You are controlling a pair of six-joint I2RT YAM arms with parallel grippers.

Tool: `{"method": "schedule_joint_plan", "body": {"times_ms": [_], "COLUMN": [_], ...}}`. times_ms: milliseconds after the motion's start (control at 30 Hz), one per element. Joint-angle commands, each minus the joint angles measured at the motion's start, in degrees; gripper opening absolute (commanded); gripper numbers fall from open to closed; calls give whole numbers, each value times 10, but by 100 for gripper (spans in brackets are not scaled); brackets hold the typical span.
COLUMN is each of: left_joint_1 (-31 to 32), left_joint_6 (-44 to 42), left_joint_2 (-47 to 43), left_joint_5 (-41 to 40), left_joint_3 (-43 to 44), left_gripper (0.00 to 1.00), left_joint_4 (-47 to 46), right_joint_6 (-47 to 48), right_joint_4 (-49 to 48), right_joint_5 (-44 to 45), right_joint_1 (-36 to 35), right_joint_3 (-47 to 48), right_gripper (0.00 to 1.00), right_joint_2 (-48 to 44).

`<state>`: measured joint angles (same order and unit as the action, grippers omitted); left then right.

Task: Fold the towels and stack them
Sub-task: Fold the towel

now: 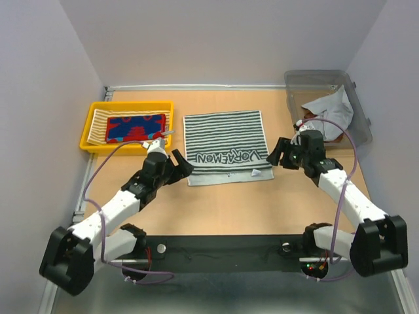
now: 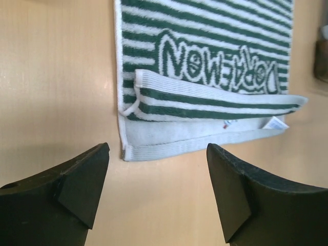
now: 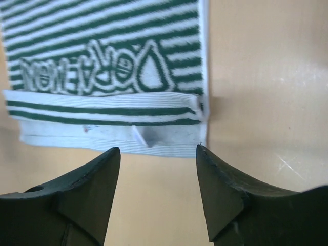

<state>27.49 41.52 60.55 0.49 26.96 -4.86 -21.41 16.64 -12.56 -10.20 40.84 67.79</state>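
Observation:
A dark-and-white striped towel (image 1: 226,147) with lettering lies flat mid-table, a narrow strip of its near edge turned over so the pale underside and a small tag show. My left gripper (image 1: 178,163) stands open just off the towel's near left corner, nothing between its fingers. The left wrist view shows that corner (image 2: 128,151) just beyond the open gripper (image 2: 158,148). My right gripper (image 1: 278,154) is open at the near right corner; the towel (image 3: 102,46) lies just past the empty gripper (image 3: 158,148). A red-blue patterned towel (image 1: 135,127) rests on a yellow-cream striped one (image 1: 98,124).
Both of those towels lie in a yellow tray (image 1: 88,145) at the back left. A clear plastic bin (image 1: 308,82) at the back right holds a crumpled grey towel (image 1: 330,108) over a rust-brown one (image 1: 313,124). A black bar (image 1: 222,252) joins the arm bases.

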Motion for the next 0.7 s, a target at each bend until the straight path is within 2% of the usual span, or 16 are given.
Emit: {"method": "schedule_joint_plan", "body": {"times_ms": [0, 133, 267, 400, 533, 667], "left_joint_1": [6, 6, 6, 6, 8, 22], "left_joint_6": [11, -16, -62, -117, -143, -154], "left_joint_2": [-88, -76, 63, 191, 290, 340], "left_joint_5": [-28, -51, -38, -8, 21, 32], "left_joint_3": [-16, 30, 123, 242, 293, 310], "left_gripper": [88, 88, 86, 84, 83, 78], "left_joint_4": [35, 38, 42, 65, 88, 96], "right_joint_6": [8, 35, 62, 103, 142, 160], "right_joint_4": [-8, -6, 7, 21, 29, 33], "right_joint_5": [-64, -55, -57, -55, -64, -62], "right_joint_1": [1, 1, -2, -11, -25, -43], "right_joint_3": [4, 55, 146, 201, 227, 230], "right_gripper": [67, 66, 64, 64, 65, 65], "right_joint_2": [-53, -4, 126, 210, 268, 303]}}
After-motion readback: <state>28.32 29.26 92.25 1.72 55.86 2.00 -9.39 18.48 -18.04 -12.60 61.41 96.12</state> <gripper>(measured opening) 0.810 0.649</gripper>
